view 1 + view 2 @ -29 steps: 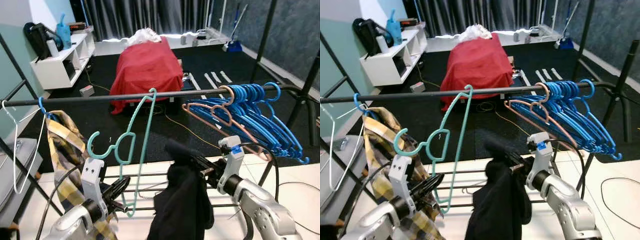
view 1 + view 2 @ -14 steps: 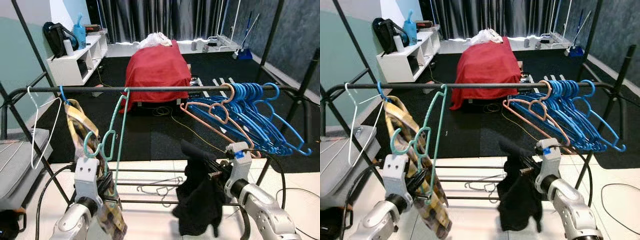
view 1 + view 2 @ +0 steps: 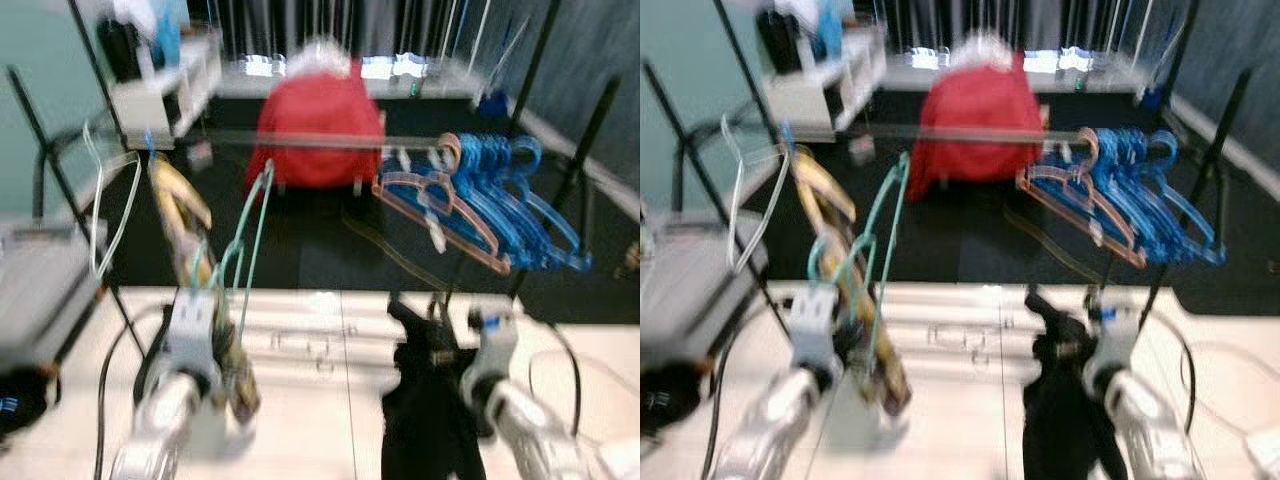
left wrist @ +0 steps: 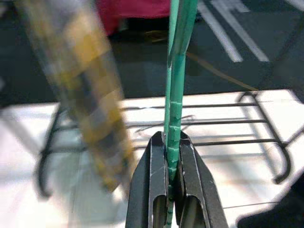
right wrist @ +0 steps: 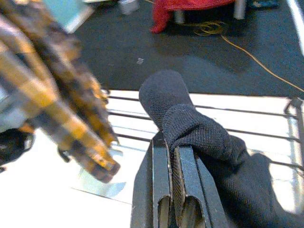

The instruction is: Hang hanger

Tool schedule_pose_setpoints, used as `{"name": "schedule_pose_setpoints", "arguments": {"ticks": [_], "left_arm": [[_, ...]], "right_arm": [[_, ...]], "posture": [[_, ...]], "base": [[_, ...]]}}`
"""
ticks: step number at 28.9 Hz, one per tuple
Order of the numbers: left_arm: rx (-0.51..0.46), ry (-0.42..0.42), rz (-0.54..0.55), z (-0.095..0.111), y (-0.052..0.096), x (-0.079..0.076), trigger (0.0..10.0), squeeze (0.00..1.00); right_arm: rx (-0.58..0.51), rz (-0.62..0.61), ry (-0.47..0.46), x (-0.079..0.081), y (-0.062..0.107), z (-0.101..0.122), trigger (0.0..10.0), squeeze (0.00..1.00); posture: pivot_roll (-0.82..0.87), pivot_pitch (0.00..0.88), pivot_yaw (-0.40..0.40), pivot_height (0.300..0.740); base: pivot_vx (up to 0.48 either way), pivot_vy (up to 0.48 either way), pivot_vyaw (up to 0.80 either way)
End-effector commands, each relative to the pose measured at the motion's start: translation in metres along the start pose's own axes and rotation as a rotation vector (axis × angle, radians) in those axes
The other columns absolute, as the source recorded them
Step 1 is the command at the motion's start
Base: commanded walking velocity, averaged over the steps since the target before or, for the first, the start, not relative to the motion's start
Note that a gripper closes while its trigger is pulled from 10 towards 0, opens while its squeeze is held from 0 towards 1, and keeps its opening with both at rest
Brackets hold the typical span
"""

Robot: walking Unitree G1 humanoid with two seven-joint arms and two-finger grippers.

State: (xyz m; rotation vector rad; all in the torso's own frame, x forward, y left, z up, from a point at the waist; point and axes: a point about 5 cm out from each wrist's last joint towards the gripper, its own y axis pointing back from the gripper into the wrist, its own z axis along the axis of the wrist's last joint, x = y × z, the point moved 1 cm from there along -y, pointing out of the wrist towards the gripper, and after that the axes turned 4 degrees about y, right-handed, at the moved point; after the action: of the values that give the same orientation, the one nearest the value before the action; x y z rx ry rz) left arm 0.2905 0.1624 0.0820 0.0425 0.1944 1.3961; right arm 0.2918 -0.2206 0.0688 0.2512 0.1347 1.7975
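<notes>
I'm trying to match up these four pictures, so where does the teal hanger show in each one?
Left eye: teal hanger, left of centre, running down to the left pincer.
Right eye: left of centre, blurred.
Left wrist: a green bar rising mid-frame, clamped between the black fingers.
Right wrist: I can't make it out.
Shared landmark: the plaid shirt hanging beside it, also at.

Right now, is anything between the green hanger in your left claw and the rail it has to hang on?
Nothing visible blocks it. The left claw is shut on the green hanger, whose top shows just below the rail. The plaid shirt hangs to its left, the blue hangers well to its right.
</notes>
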Motion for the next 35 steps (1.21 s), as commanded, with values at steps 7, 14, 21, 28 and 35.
{"name": "schedule_pose_setpoints", "arguments": {"ticks": [7,14,21,28,35], "left_arm": [[0.017,-0.027,-0.021,0.000,-0.007,0.007,10.0,0.00],[0.007,-0.033,-0.030,0.007,-0.013,0.010,10.0,0.00],[-0.015,-0.008,-0.045,0.019,-0.024,0.015,10.0,0.00],[-0.017,-0.005,-0.055,0.021,-0.028,0.016,10.0,0.00],[-0.010,0.064,-0.113,0.022,-0.034,0.013,10.0,0.00]], "right_arm": [[-0.068,0.021,0.007,0.004,-0.005,0.010,10.0,0.00],[-0.079,0.032,0.011,0.006,-0.006,0.014,10.0,0.00],[-0.115,0.059,0.009,0.010,-0.008,0.025,10.0,0.00],[-0.125,0.075,0.000,0.011,-0.012,0.028,10.0,0.00],[-0.133,0.086,0.001,0.011,-0.015,0.032,10.0,0.00]], "posture": [[-0.12,0.000,0.016,0.740],[-0.11,0.000,0.024,0.740],[-0.09,0.000,0.022,0.740],[-0.07,0.000,0.013,0.740],[-0.06,0.000,0.006,0.740]], "base": [[-0.414,0.000,0.79],[-0.408,0.000,0.79],[-0.402,0.000,0.79],[-0.404,0.000,0.79],[-0.277,0.000,0.79]]}}
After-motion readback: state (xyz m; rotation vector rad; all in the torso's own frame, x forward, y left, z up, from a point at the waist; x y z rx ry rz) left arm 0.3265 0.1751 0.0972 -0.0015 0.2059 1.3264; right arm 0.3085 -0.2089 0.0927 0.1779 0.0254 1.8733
